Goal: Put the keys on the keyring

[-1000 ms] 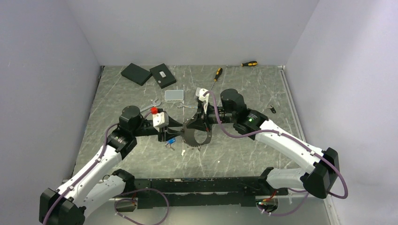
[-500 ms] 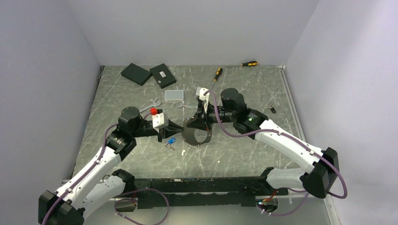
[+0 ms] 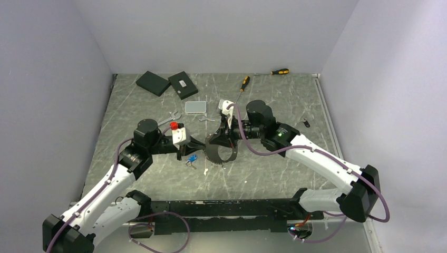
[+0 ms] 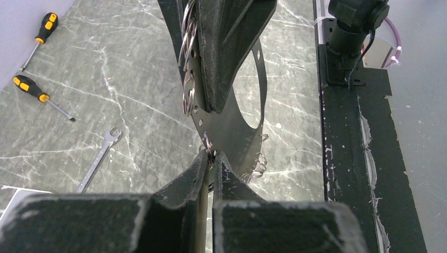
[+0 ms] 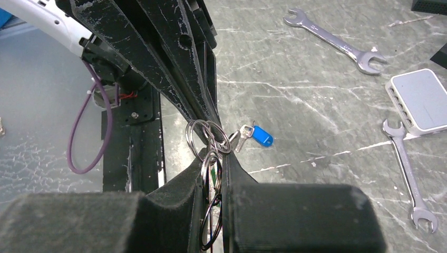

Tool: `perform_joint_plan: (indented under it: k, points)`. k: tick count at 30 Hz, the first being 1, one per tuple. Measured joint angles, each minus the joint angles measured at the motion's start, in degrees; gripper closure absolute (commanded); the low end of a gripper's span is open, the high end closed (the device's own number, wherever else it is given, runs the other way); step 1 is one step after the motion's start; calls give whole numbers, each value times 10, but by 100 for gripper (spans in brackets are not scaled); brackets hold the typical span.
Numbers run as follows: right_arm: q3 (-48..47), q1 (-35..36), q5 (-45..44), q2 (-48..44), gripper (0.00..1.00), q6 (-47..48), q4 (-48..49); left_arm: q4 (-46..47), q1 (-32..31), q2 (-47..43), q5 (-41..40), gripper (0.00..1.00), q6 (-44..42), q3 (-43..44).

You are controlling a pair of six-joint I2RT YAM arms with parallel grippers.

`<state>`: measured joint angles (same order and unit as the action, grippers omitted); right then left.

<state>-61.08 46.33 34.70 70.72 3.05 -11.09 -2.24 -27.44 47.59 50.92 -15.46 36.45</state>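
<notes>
Your left claw [image 4: 212, 158] and right claw [image 5: 213, 158] each clamped the upright keyring [image 4: 224, 129]. The blue-headed key [image 5: 261, 136] lay on the desk [image 5: 316, 79], nearer your left claw.

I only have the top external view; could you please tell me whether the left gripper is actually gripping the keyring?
Observer: Yes, the left gripper pinches an edge of the keyring.
Operator: And the right gripper?
Observer: It is shut on the keyring too, with several small split rings bunched at its fingertips.
Operator: Is the blue key attached?
Observer: No, it lies flat on the table, apart from the rings.
</notes>
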Motion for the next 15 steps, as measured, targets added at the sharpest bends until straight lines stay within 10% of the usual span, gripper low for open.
perform_joint_plan:
  k: [15]
  points:
    - [8,-26,-17,8,100,4,-68,-65,1,-6,-15,100,-67,21]
